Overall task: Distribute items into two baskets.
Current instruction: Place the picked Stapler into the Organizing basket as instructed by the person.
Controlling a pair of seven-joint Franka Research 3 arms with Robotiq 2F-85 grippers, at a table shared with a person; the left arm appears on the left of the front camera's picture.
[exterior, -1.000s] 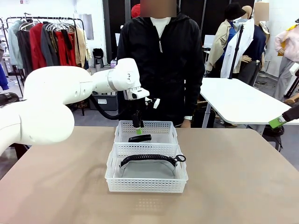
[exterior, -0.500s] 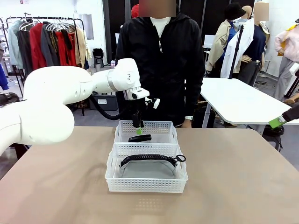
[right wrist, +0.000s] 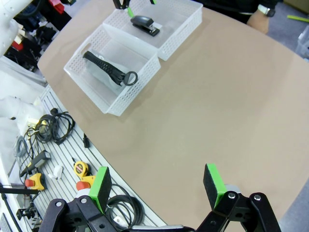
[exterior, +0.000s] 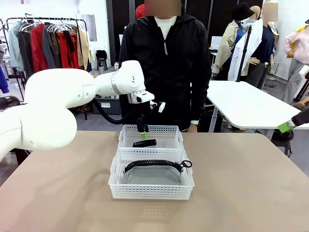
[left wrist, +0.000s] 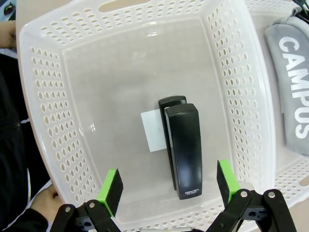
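The left gripper (exterior: 143, 134) hangs over the far basket (exterior: 150, 137), jaws apart and empty. Directly below and between them lies the stapler (left wrist: 182, 155), black, glossy and slim, with small white print at its near end, flat on the basket floor beside a white label (left wrist: 153, 130). Nearer the robot, touching the far basket, the near basket (exterior: 151, 180) holds the pouch (left wrist: 293, 89), soft grey fabric printed "CAMPUS", with its black coiled strap (exterior: 153, 164) on top. Far to the right, the right gripper (right wrist: 157, 187) hovers high above the tan desk (right wrist: 227, 101), jaws apart and empty.
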